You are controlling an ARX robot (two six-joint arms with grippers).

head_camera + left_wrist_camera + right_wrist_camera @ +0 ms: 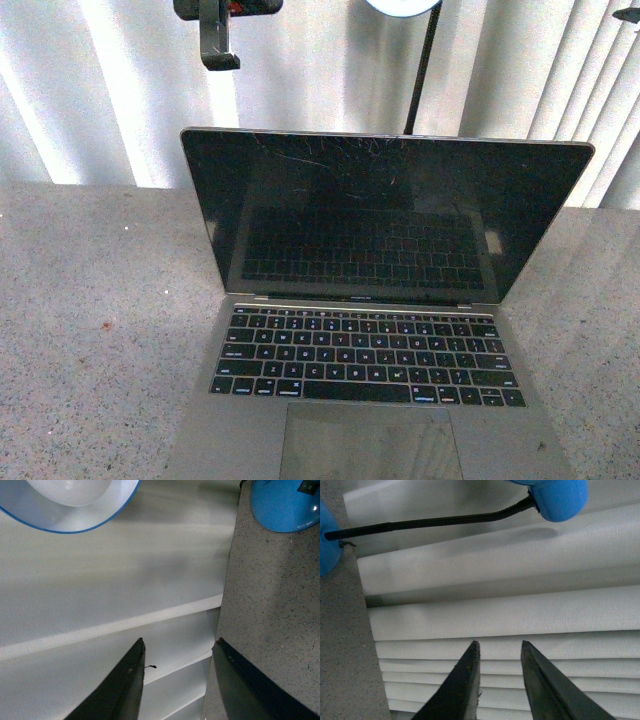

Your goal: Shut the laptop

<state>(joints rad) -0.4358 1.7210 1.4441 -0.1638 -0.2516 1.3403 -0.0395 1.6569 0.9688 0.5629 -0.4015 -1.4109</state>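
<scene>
Laptop (370,330): open on the surface (90,300) — screen upright.
My left pincer (180,641): wide, empty.
My right pincer (500,643): narrower, empty — both face the blinds (520,610), apart from it.

There is one laptop (380,330), on one speckled grey table (90,300). Behind the laptop there are one black clamp (220,40) and one round lamp (403,6) with one black gooseneck (421,80). Two grippers show: the left gripper (180,641) and the right gripper (500,643).

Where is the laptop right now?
In the front view, the laptop sits open near the middle of the speckled grey table, just in front of the white blinds.
</scene>
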